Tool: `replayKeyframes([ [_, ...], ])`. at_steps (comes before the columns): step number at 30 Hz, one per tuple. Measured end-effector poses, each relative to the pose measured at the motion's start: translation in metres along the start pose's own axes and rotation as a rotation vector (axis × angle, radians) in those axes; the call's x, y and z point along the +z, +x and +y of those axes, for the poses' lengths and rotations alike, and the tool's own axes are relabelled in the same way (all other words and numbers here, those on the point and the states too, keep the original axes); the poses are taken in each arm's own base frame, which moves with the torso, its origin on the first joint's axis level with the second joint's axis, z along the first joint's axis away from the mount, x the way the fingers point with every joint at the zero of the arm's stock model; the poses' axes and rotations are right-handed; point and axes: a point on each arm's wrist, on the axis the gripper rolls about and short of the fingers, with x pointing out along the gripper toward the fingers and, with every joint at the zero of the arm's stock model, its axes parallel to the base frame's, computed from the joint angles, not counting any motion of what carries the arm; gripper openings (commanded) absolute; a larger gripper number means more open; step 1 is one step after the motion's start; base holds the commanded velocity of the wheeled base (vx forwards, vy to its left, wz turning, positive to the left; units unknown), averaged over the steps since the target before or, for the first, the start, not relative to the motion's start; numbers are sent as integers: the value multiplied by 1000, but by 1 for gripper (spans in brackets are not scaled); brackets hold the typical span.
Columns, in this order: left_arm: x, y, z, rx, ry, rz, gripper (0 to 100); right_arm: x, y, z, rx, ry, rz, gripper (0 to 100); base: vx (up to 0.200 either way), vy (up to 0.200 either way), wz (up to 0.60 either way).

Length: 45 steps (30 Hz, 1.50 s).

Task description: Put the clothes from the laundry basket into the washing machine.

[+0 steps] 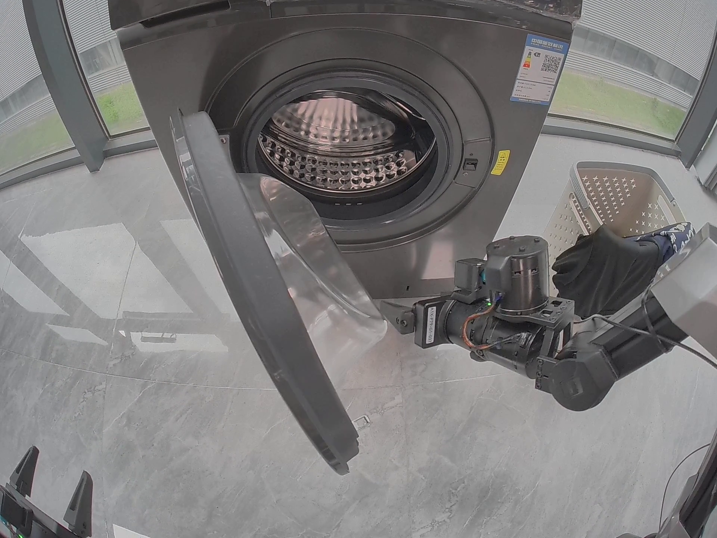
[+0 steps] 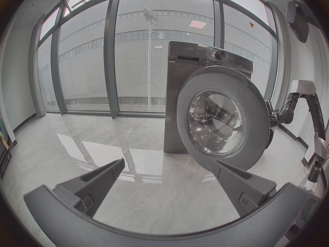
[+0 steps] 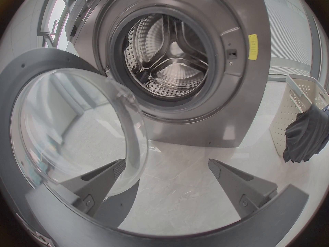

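Grey washer, door swung wide open. Dark clothes hang over the rim of the basket, just right of the machine. Right gripper sits by the door glass with its fingers spread wide, holding nothing. Left gripper is low on the left, same deal.

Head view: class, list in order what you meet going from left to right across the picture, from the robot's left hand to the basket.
left hand → washing machine door → right hand → laundry basket
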Motion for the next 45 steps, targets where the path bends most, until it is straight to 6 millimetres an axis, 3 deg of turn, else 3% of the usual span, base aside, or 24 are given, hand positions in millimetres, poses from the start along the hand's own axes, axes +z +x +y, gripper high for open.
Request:
replayKeyframes([
  [6, 0, 0, 0, 0, 0, 0, 100, -14, 2, 13, 34, -12, 42, 100, 0, 0, 0],
  [19, 0, 0, 0, 0, 0, 0, 100, -14, 19, 21, 21, -8, -21, 100, -92, 0, 0],
  [24, 0, 0, 0, 0, 0, 0, 100, -20, 32, 36, 51, -13, -53, 100, 0, 0, 0],
  [32, 0, 0, 0, 0, 0, 0, 100, -31, 36, 55, 100, -27, -38, 100, 0, 0, 0],
  [45, 0, 0, 0, 0, 0, 0, 100, -19, 61, 60, 106, -14, -100, 100, 0, 0, 0],
])
